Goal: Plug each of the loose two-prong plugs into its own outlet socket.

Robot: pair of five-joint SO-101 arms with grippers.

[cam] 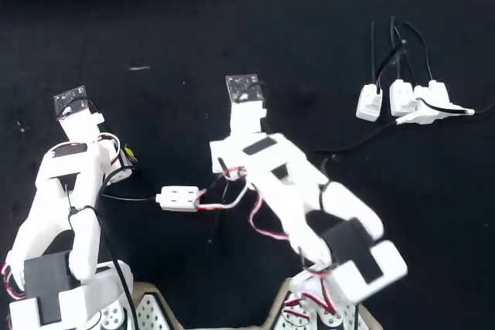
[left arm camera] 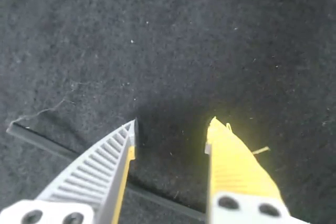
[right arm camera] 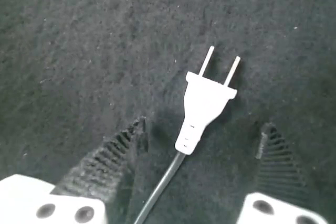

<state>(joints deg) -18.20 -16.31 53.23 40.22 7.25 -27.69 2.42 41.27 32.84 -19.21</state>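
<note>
Lighting is even and diffuse, coming from overhead. High view: the black felt-like table cloth [cam: 232, 28] soaks up the light and shows little surface detail. The white plastic arm housings [cam: 298, 191] run near clipping, as do the white outlet blocks [cam: 410, 100] far right. Left wrist view: a soft dark shadow patch sits between the fingers of the left gripper [left arm camera: 172, 124]. Its yellow finger [left arm camera: 231, 166] is bright with no hard glare. Right wrist view: the white two-prong plug [right arm camera: 206, 103] throws a soft-edged shadow just beside itself, and its metal prongs [right arm camera: 207, 59] show a dull sheen.
</note>
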